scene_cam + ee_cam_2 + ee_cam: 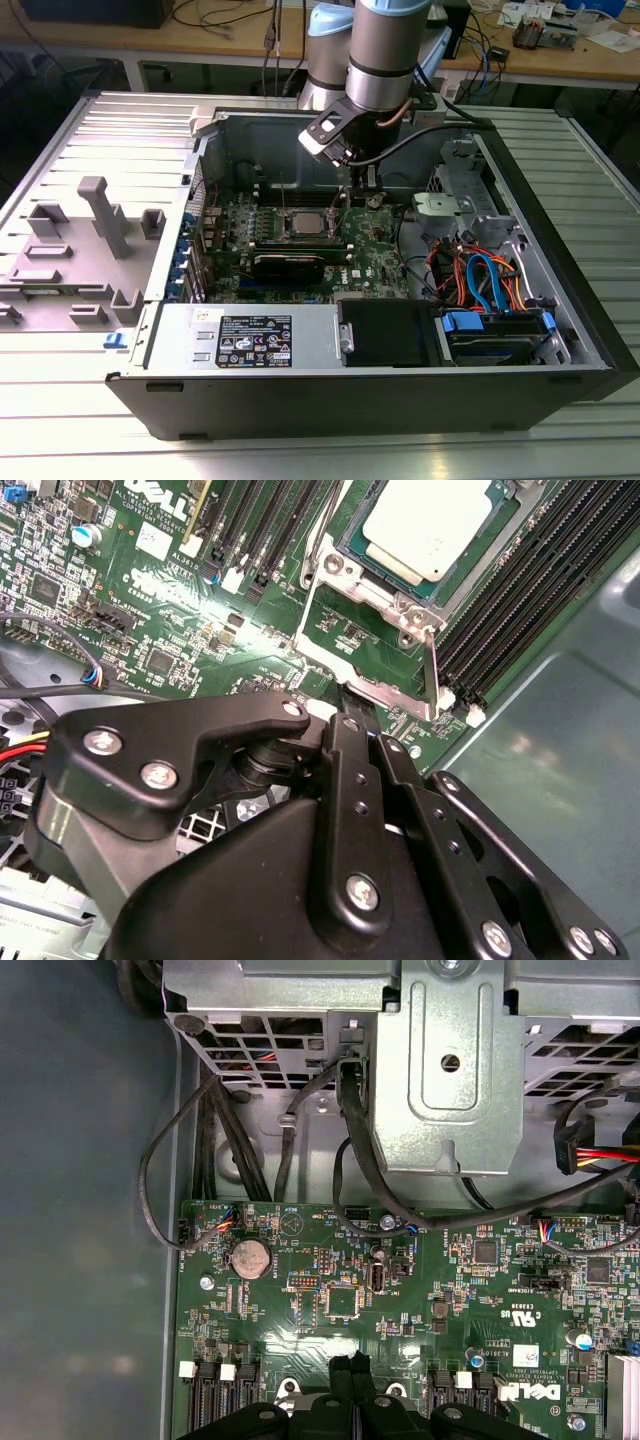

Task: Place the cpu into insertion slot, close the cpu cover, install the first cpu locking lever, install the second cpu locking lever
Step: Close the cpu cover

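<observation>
Gripper [350,716] fingers look pressed together, with nothing between them as far as I can see. The tips sit right at the edge of the cpu cover [432,670], which is flipped open and tilted up. Just past it the cpu [430,525] sits in the insertion slot [380,578], with the memory slots [540,570] alongside.

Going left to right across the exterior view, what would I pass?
grey plastic fixtures → blue tabs → cpu → orange and blue cables
</observation>
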`<state>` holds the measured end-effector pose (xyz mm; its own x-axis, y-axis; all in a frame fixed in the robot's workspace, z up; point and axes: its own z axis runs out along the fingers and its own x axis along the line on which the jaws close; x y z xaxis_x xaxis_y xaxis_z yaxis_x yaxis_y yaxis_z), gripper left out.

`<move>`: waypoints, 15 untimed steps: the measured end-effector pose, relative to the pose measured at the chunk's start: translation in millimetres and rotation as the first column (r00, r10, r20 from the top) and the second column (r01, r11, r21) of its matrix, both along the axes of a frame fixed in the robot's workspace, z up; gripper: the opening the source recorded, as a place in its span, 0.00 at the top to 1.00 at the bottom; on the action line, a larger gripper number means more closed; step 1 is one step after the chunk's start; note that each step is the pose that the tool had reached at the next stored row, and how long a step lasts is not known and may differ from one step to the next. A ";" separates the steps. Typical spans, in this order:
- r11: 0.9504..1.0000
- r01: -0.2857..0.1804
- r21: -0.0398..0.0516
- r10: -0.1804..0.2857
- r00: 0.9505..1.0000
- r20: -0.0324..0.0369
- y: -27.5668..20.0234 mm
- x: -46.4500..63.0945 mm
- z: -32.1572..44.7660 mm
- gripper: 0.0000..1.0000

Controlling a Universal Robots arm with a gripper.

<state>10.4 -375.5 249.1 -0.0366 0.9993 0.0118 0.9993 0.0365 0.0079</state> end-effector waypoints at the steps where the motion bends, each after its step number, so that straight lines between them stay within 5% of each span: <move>1: 1.000 0.000 0.000 0.000 1.000 0.000 0.0 0.0 0.0 0.89; 15: 1.000 0.000 0.000 0.000 1.000 0.000 0.0 -7.8 0.0 0.89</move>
